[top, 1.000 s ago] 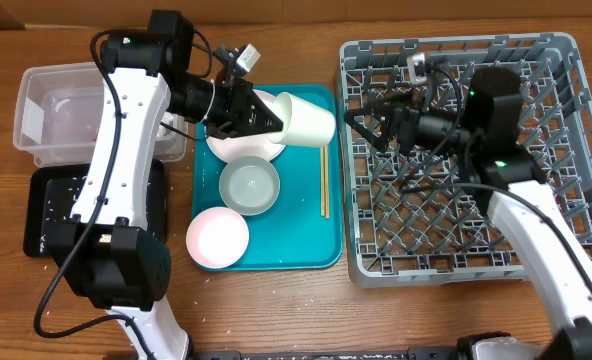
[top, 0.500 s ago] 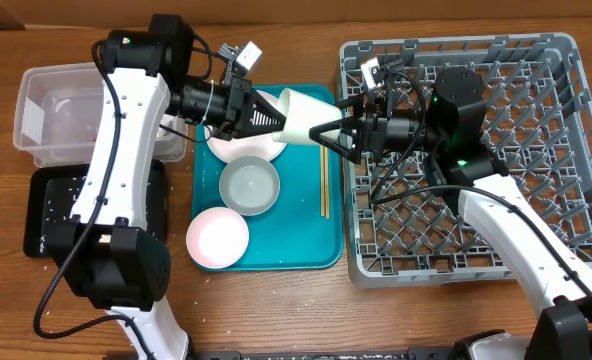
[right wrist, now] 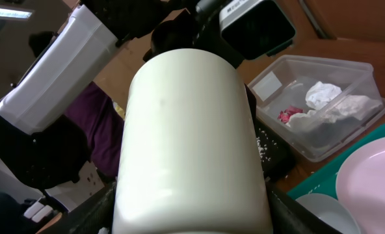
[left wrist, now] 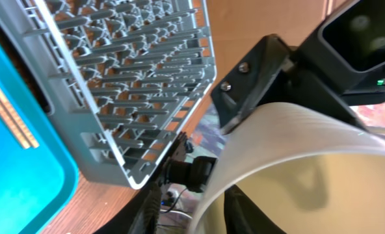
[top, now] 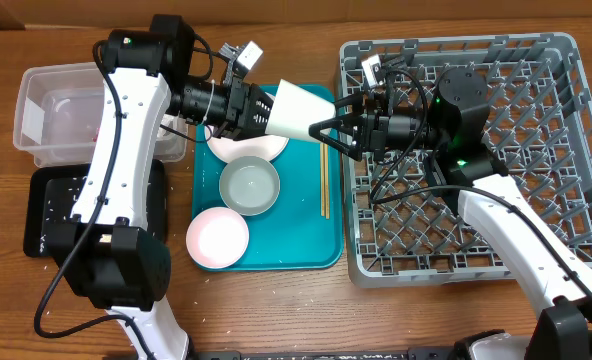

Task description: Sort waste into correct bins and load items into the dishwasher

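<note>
Overhead: cup [top: 298, 110] lies on its side in the air above the top of the teal tray [top: 276, 255], btwn the two arms. L gripper [top: 259, 108] is letting go of it at the open end. R gripper [top: 328, 116] grips the closed end from the rack [top: 456, 250] side, fingers spread wide, one each side of the cup.

L wrist view adds the grip: the cup's rim [left wrist: 296, 175] runs btwn that gripper's two dark fingers, one inside and one outside, loosening from the wall. R arm's black finger [left wrist: 257, 78] sits against the cup's outer side.

R wrist view: cup [right wrist: 189, 143] fills the frame, w/ dark fingers [right wrist: 98, 205] at both lower corners. The jaws are closed on the cup. Only this view shows the tub [right wrist: 322, 140] contents: napkin [right wrist: 322, 94] and wrapper [right wrist: 287, 116].

On the teal tray below: bowl [top: 249, 185], plate [top: 217, 238], chopsticks [top: 323, 185].
</note>
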Motion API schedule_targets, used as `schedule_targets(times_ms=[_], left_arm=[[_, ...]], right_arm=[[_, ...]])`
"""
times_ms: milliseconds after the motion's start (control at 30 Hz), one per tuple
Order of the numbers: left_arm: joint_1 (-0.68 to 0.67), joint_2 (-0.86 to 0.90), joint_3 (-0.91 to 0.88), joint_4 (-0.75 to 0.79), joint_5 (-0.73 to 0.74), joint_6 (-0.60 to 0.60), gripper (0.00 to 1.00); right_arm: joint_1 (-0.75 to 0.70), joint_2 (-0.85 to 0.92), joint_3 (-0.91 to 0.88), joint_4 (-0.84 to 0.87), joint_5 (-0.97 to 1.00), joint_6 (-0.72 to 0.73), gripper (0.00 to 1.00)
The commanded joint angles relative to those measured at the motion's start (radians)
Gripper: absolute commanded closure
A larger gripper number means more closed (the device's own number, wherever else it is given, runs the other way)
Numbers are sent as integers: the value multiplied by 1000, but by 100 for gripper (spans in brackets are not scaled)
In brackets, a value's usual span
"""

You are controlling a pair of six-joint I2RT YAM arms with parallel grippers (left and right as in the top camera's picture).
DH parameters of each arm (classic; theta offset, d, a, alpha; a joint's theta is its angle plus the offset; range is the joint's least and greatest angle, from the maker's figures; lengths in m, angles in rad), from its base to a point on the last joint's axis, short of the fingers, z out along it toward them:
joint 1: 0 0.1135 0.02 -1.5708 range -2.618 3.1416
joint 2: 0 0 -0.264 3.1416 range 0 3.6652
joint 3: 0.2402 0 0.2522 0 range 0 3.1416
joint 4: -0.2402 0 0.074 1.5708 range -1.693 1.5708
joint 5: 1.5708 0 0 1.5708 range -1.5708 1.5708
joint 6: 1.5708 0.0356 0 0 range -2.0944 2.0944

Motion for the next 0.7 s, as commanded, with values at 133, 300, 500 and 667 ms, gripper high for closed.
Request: schedule_targets(times_ms=[133, 300, 500, 667], left_arm=[[20, -10, 8, 20, -89, 21, 51], [37, -10, 8, 84, -95, 13, 39], [36, -10, 8, 218, -275, -72, 35], [25, -10, 8, 318, -526, -203, 36]], right_arm=[[-138, 0, 2, -113, 37, 4, 48], [-214, -2, 2, -303, 154, -8, 48], [-208, -84, 14, -631, 360, -84, 47], [-130, -222, 97, -1042, 694, -105, 46]])
